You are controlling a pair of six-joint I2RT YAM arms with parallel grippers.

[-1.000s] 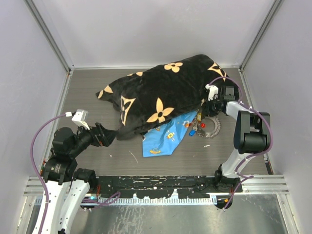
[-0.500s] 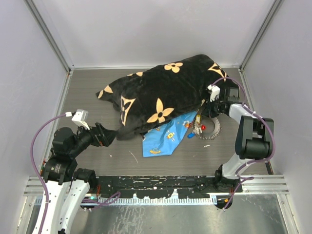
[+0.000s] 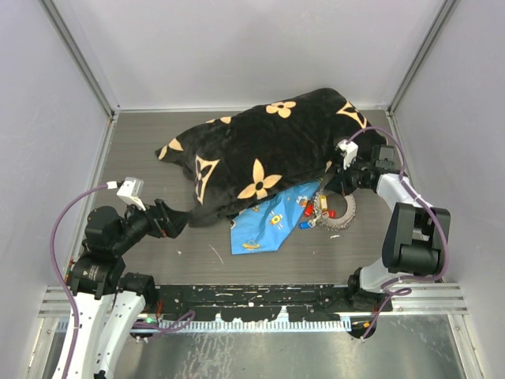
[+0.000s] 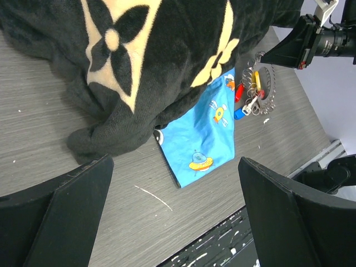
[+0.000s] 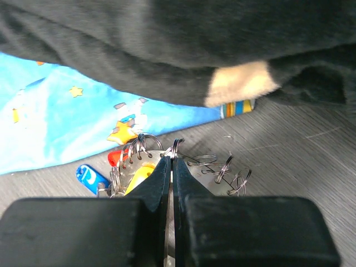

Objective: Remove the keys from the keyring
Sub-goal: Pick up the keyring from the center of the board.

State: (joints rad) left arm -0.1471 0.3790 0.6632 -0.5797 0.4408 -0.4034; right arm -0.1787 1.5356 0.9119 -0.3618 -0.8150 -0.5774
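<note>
Our left gripper [image 3: 175, 220] sits spread wide with nothing in it, right by the blanket's [image 3: 252, 150] near corner. A blue cloth [image 3: 267, 223] pokes out from under the blanket. Just right of that, the keys [image 3: 318, 207] (red, yellow and blue heads) lie bunched on the table [image 3: 158, 142], with the keyring [image 3: 349, 212] curving round their right side. The right gripper [image 5: 171, 161] is clenched, tips right at the small wire rings [image 5: 222, 167]. It's actually pinching one.

arms doing opposite things rn
left gripper [image 4: 175, 162] spread wide, arm folded low; right gripper [image 5: 171, 161] pinched tight, arm reaching forward
</note>
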